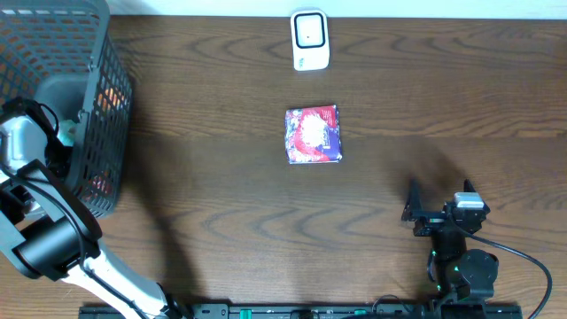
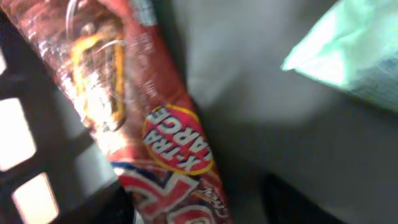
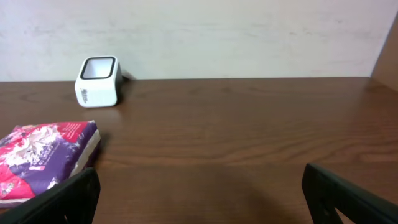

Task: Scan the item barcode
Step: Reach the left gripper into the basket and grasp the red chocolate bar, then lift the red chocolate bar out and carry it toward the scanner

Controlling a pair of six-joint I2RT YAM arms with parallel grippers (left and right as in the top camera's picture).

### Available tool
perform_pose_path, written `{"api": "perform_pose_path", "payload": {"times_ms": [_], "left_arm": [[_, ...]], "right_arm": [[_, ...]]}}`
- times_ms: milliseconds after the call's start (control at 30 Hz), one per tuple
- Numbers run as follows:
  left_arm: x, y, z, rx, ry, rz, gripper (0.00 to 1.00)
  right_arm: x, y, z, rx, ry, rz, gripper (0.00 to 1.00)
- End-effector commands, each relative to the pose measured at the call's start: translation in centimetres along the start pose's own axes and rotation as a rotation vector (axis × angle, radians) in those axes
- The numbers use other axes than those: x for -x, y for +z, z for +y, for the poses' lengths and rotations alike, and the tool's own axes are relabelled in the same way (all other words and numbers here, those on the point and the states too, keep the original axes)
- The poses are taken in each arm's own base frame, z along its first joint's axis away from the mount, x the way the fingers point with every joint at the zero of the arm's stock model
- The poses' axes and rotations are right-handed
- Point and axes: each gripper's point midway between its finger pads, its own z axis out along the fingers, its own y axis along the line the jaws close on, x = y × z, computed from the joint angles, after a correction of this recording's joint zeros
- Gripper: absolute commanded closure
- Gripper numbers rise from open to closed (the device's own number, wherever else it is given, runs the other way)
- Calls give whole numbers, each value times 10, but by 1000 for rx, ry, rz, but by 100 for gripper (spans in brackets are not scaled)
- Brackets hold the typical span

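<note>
Since the left arm is buried in the basket at 10 o'clock, over the red snack packet, we can't tell how its jaws stand, and the glossy wrapper could slip or snag the mesh. Right gripper sits wide open at 5 o'clock; scanner waits at 12.

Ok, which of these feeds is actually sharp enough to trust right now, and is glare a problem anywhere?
Overhead: sharp and evenly lit, soft arm shadows on the table, no glare on the purple packet. Left wrist: partly blurred and too close; the red wrapper is fairly sharp, the pale green bag is washed out. Right wrist: clear on the scanner, only its own fingers look soft.
</note>
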Motion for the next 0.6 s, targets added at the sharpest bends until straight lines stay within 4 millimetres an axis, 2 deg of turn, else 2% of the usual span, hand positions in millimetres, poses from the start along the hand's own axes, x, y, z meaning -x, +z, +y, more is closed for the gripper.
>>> {"api": "perform_pose_path", "payload": {"times_ms": [0,33,100,233,333,567], "left_arm": [[-4,17,9,47,38,7,59],[-3,17,8,43,52,4,77],[-2,16,6,37,64,-1,92],[0,7,7,36,67,-1,93],[5,-10,4,8,61,-24,93],[17,-107,-8,-272,23,-166,93]], "right_arm": [[-1,0,0,0,14,2,1],[-1,0,0,0,14,2,1],[-1,0,0,0,14,2,1],[-1,0,0,0,14,2,1],[-1,0,0,0,14,2,1],[-1,0,0,0,14,2,1]]}}
